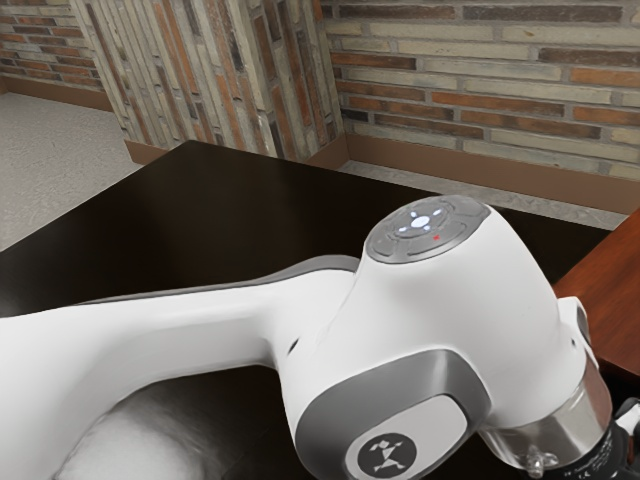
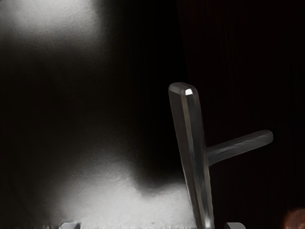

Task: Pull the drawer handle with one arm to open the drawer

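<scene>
1. The handle (image 2: 191,152) is a grey metal bar. In the wrist view it stands just in front of the hand and leans a little. It is fixed to the dark red drawer front (image 2: 248,67).
2. The end effector (image 2: 151,226) is spread. Its two fingertips (image 2: 70,224) are well apart. The bar passes between them, much nearer to one tip than to the other, and I see no contact on either side.
3. I judge that the step in hand is to take the handle, and the pull is not yet begun. Whether the drawer is already a little open, I cannot tell.
4. To do it well, I think the hand should first shift sideways until the bar is in the middle between the tips.
5. It should also turn a little, so that the pads meet the leaning bar flat and not on an edge.
6. The grasp should stay away from the post (image 2: 240,145). After closing, the pull should go straight out from the drawer front, without lifting or twisting.
7. Count:
   - one arm (image 1: 300,350) over the dark surface (image 1: 200,220)
   - one brown cabinet (image 1: 612,290) at the exterior view's right
   - one handle bar
   - one visible post
   - two fingertips
</scene>
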`<state>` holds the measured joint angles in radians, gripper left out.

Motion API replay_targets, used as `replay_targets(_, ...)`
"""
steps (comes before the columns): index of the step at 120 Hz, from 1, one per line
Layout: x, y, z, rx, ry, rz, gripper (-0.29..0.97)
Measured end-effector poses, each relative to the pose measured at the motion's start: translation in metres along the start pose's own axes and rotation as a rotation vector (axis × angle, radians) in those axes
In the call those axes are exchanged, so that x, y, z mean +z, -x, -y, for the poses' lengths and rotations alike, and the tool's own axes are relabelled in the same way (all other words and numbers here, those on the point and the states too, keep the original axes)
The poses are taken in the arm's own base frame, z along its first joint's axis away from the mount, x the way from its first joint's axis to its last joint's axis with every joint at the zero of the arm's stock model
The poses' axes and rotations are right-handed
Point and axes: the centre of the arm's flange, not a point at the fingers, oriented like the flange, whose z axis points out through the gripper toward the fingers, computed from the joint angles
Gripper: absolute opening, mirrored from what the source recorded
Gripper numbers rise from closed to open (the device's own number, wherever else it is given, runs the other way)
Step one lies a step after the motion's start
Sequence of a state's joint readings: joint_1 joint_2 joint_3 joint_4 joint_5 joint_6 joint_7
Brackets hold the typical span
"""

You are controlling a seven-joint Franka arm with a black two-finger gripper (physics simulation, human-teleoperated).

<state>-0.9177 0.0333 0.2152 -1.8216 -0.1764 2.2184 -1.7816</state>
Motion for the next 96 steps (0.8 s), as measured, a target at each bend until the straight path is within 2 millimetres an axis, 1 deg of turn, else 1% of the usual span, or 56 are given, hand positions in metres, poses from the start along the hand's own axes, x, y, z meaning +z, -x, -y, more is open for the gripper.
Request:
replay_targets(68, -0.010, 0.000, 0.015, -0.026, -0.005, 0.012, 0.35)
replay_targets(96, -0.015, -0.006, 0.021, -0.041, -0.006, 0.014, 0.35)
